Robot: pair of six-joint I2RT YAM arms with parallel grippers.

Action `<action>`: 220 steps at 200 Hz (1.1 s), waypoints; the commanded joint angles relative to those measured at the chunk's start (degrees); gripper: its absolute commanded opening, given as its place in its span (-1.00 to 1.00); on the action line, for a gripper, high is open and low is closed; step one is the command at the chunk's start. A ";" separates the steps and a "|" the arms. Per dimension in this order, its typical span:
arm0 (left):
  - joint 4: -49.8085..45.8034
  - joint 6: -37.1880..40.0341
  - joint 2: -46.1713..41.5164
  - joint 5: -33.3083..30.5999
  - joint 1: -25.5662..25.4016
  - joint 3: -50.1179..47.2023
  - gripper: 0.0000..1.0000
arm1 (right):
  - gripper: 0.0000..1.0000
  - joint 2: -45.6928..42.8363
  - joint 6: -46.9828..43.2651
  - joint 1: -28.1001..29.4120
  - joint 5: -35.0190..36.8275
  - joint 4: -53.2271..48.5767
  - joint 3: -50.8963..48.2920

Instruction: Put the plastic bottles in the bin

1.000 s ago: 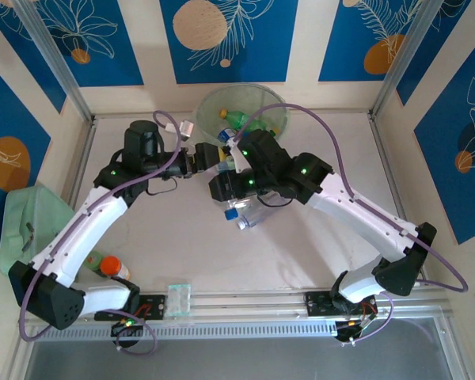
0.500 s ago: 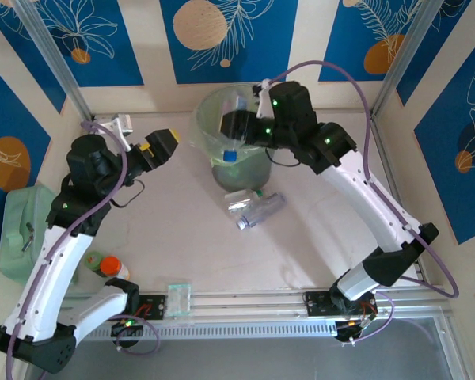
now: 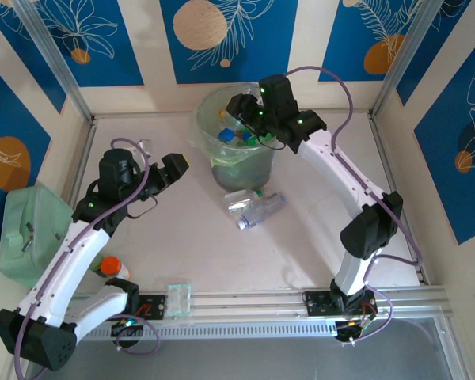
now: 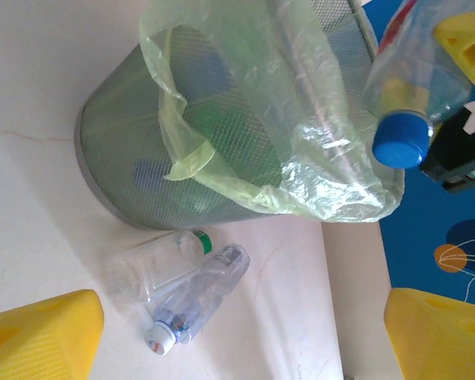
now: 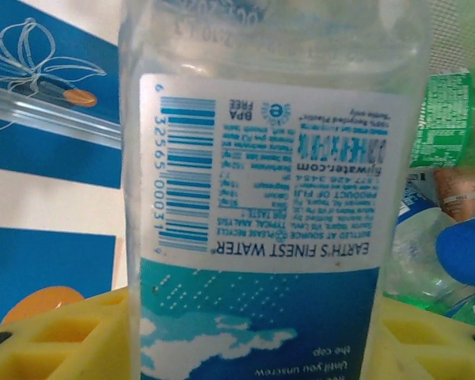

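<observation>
The bin (image 3: 239,162) stands upright at the back centre, liner bag (image 4: 301,150) draped over its rim, with several bottles (image 3: 241,136) inside. My right gripper (image 3: 236,111) hangs over its mouth, shut on a clear blue-labelled bottle (image 5: 269,198) held between yellow fingers (image 5: 55,336). That bottle's blue cap (image 4: 401,142) points down above the rim. Two more bottles lie touching on the table before the bin: a clear green-capped one (image 4: 154,265) and a bluish white-capped one (image 4: 202,293). My left gripper (image 3: 172,168) is open left of the bin, holding nothing.
An orange-capped bottle (image 3: 111,267) lies near the left arm's base. The mint-green container (image 3: 28,229) sits at the left edge. A small clear box (image 3: 179,298) rests on the front rail. Bare table (image 3: 317,237) lies right of the loose bottles.
My right gripper carried the labelled bottle from mid-table up over the bin. The bin still stands upright, where it was. My left arm pulled back to the left, away from the bin.
</observation>
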 commanded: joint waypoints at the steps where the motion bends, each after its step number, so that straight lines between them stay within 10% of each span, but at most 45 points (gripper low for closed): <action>1: 3.44 -2.11 -0.92 2.47 0.22 -3.14 0.80 | 0.19 2.65 3.55 -0.74 1.04 1.67 5.02; 55: 4.66 -2.81 -0.49 3.74 0.18 -5.30 0.80 | 0.66 8.86 4.38 -0.60 3.10 -4.80 13.74; 132: 2.69 -1.33 -1.02 2.91 0.14 -5.41 0.78 | 0.66 0.41 -2.90 -0.48 6.12 -9.19 11.05; 220: 5.88 -1.83 0.52 3.85 0.20 -6.31 0.67 | 0.48 -32.80 8.17 -6.39 12.24 -10.51 -35.11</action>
